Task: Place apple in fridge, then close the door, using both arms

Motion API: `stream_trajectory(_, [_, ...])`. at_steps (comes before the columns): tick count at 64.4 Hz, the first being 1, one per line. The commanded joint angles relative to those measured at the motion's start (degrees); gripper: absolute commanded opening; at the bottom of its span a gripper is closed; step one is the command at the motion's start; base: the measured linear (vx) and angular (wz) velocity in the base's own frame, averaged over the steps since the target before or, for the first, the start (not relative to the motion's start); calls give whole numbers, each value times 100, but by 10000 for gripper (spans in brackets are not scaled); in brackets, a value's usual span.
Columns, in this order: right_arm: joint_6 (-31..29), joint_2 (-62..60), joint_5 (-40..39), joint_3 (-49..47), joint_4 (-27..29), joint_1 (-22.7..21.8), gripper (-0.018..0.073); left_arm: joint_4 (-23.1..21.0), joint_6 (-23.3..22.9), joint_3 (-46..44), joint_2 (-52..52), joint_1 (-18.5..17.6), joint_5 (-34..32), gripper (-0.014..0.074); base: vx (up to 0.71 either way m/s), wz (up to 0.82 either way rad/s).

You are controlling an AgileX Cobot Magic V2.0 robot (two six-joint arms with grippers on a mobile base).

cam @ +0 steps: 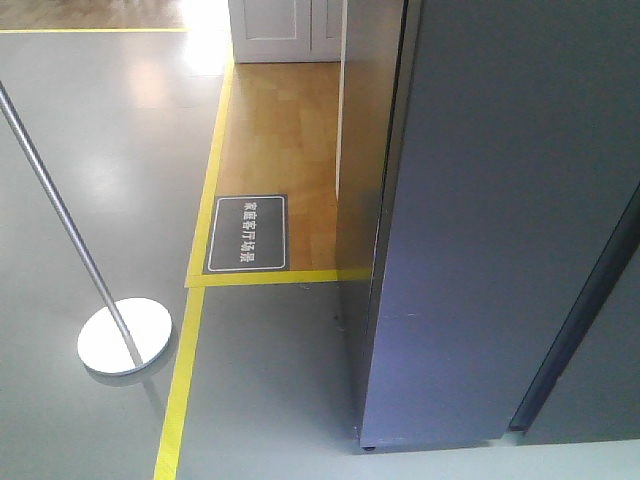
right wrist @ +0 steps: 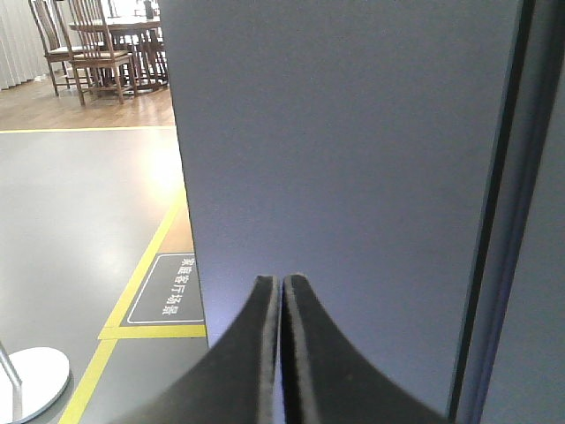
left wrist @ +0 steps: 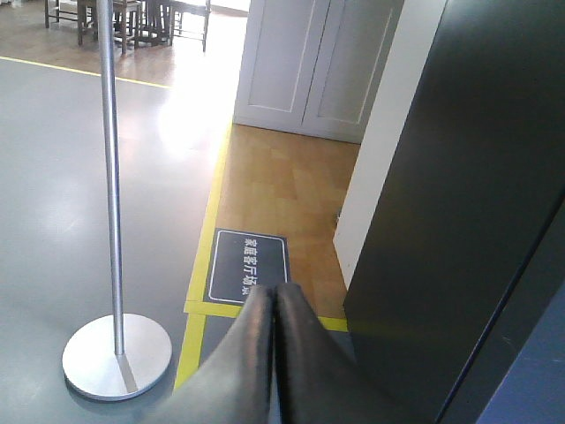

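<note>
A: So, status: left gripper [left wrist: 272, 296] has its fingers pressed together, nothing between them. Right gripper [right wrist: 281, 287] same, tips meeting, empty.

B: Apple?

A: Not in any view. Can't say whether it's inside the fridge [cam: 480, 200] or elsewhere; no interior shows.

B: Door?

A: Right wrist view is filled by the door [right wrist: 353, 159], flat dark grey panel just ahead of the tips. A dark vertical seam runs down its right side. From the front view it looks shut or nearly shut, but I can't confirm a seal.

B: How would it handle if it needs a push?

A: My read: stiff, heavy, smooth painted face, so slippery for pinching. No handle visible. Better to push flat with the joined fingertips, near the edge away from the hinge for leverage. Which edge that is, I can't tell.

B: Anything in the way?

A: Metal pole [left wrist: 108, 159] on a round base [cam: 125, 336] stands well left of the fridge, near the yellow floor tape [cam: 180, 390]. Floor sign [cam: 247, 233] lies on the wood strip beside it. Left arm should mind the pole if it swings wide.
</note>
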Motion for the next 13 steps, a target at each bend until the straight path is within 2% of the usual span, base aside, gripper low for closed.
stream_trajectory(1, [-21,-65,-464,-23,-43,4,-3,0,-50,-96,-88,-2,-392,-6,0,0])
stream_trajectory(13, [-21,-65,-451,-23,-43,4,-3,0,-50,-96,-88,-2,-392,-6,0,0])
